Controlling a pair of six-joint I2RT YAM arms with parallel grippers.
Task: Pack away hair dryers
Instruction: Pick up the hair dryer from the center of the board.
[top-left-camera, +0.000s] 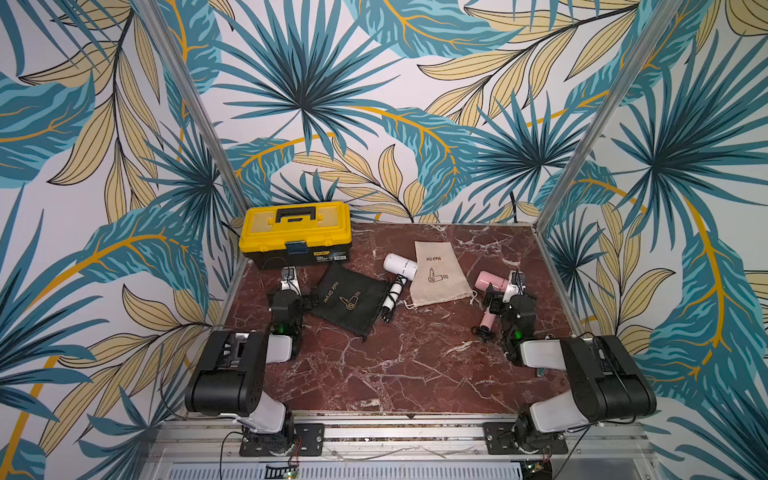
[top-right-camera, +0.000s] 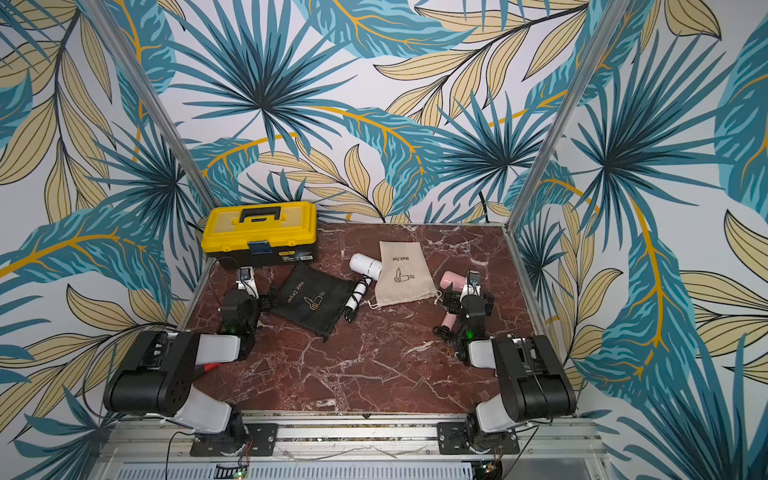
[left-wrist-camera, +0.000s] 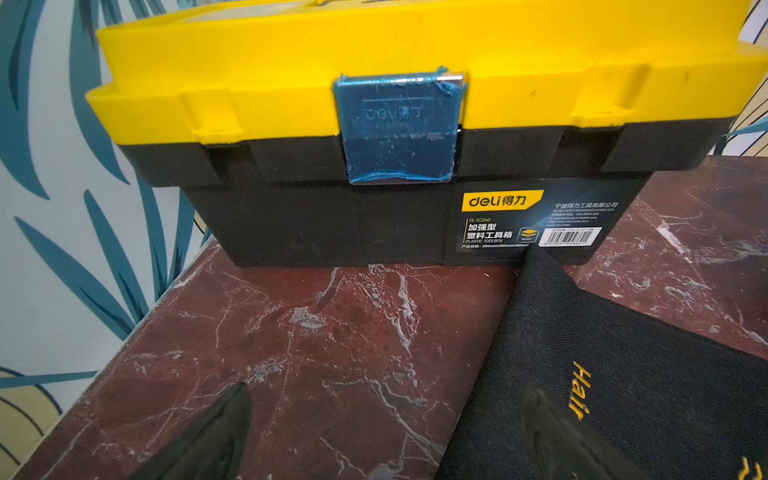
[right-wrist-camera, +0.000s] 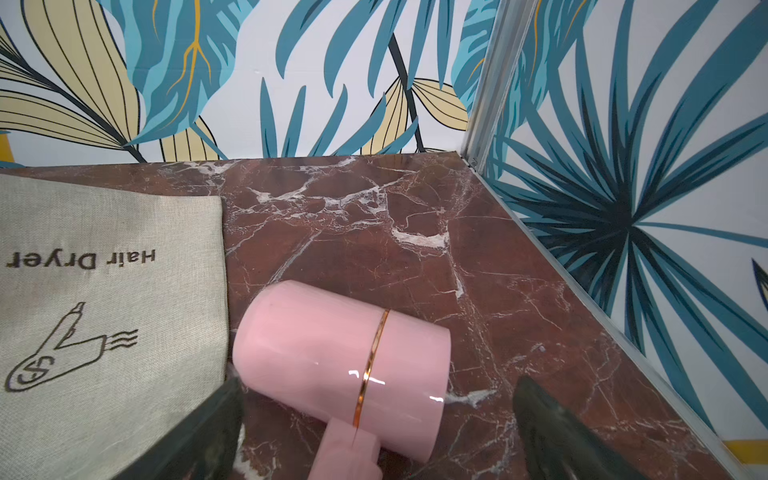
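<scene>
The white hair dryer (top-left-camera: 400, 264) (top-right-camera: 365, 266) lies between the black bag (top-left-camera: 347, 301) and the beige bag (top-left-camera: 436, 274), with its cord wound round its handle. On the right lies the pink hair dryer (top-left-camera: 489, 281) (top-right-camera: 449, 279) (right-wrist-camera: 340, 365). My right gripper (top-left-camera: 515, 282) (right-wrist-camera: 380, 390) is open and low over it. Its fingers stand either side of the pink barrel without gripping it. My left gripper (top-left-camera: 289, 276) (left-wrist-camera: 384, 432) is open over bare marble in front of the toolbox. One finger hangs over the black bag's edge (left-wrist-camera: 623, 374).
A shut yellow toolbox (top-left-camera: 295, 232) (left-wrist-camera: 374, 124) with a blue latch stands at the back left. The beige bag (right-wrist-camera: 104, 311) lies right beside the pink barrel. The pink dryer's black cord (top-left-camera: 484, 332) trails toward the front. Patterned walls and metal posts close in the marble table (top-left-camera: 395, 365).
</scene>
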